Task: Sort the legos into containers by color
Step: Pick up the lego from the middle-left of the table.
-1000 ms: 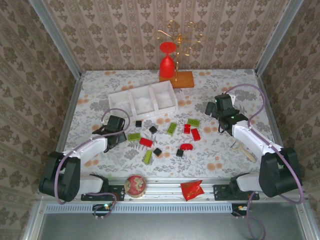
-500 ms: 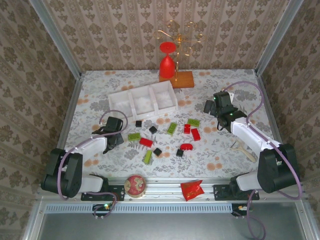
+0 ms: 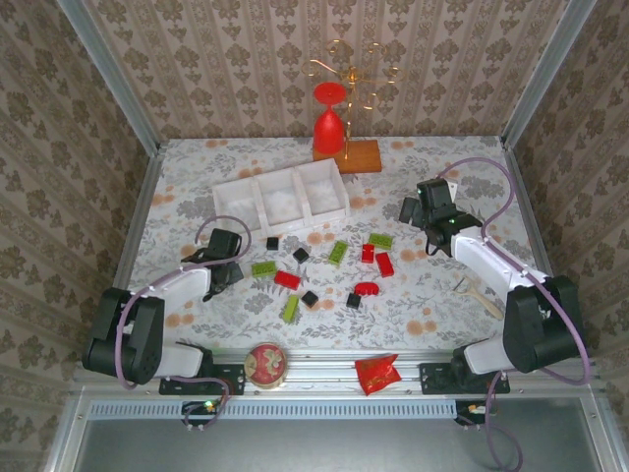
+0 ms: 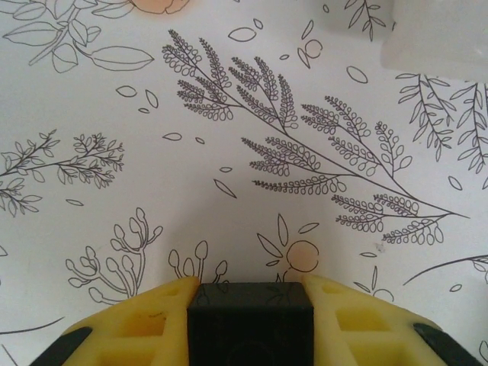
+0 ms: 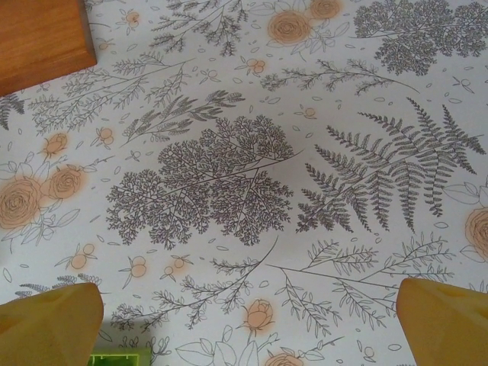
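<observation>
Toward the table's (image 3: 177, 167) left edge, the left gripper (image 4: 250, 293) clamps a black lego (image 4: 250, 326) (presumably bound for the tray (image 3: 285, 225)); the right gripper (image 5: 248, 324) gapes empty near a green lego (image 5: 118, 357).

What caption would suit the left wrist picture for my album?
Yellow fingers pinch a black brick against the flowered tablecloth.

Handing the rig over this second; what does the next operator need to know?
Left gripper: shut on a black lego.
Right gripper: open, holding nothing; a green lego sits at its wrist view's lower edge.
White tray: no bricks seen inside, so nothing is sorted.
Left to do: bin the black one, then the loose legos scattered in front of the tray.
</observation>
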